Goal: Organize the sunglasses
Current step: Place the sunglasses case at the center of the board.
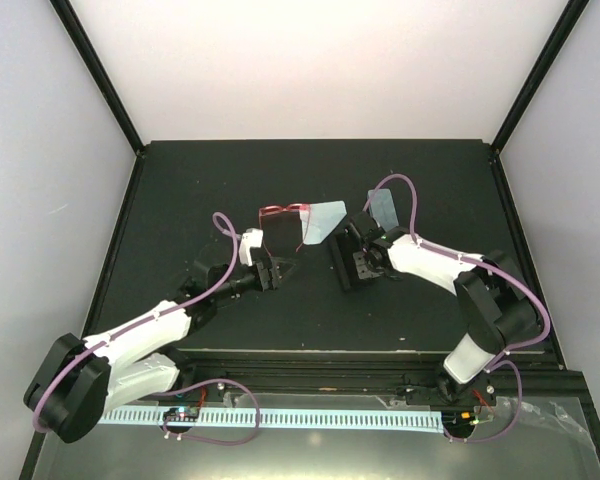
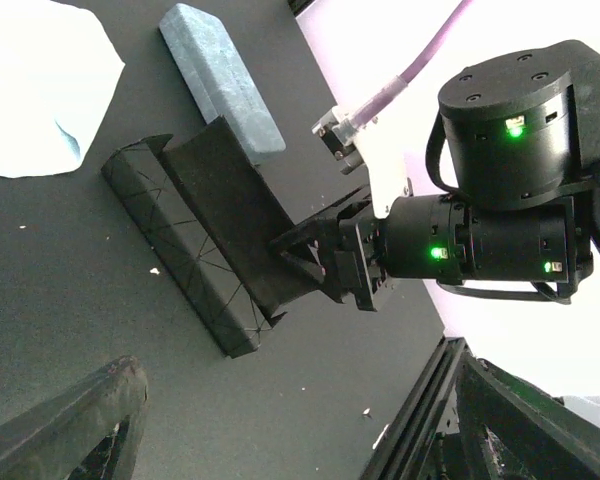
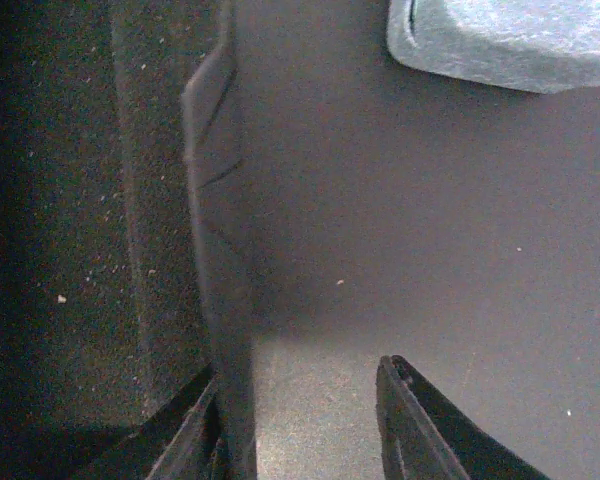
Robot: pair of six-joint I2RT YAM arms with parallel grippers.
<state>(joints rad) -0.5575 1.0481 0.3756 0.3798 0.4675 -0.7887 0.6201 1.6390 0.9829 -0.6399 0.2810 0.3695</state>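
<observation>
Position decides the coming move: the red sunglasses (image 1: 282,213) lie on the table (image 1: 180,190) toward its far side, straight beyond the left fingers (image 2: 80,420) and only slightly to their right. Their long axis runs left to right across the table. The left arm is the nearer one, while the right fingers (image 3: 420,425) sit further off to the right, with the cloth (image 1: 325,220) between them and the frame. That light blue cloth lies just beside the right end of the red sunglasses, perhaps touching it. The left fingers stand spread wide with nothing between them. The right fingers are parted too, at the upright flap (image 2: 230,215) of the open black case (image 2: 180,270). The flap's edge rests against one finger, with a clear gap to the other, so it does not look clamped. The black case lies between the two arms, with the pale blue case (image 2: 220,80) just past it. The black pair cannot be made out against the dark table. As a judgement, a short forward reach by the left arm, fingers crossing the frame's long axis, suits the red sunglasses best.
</observation>
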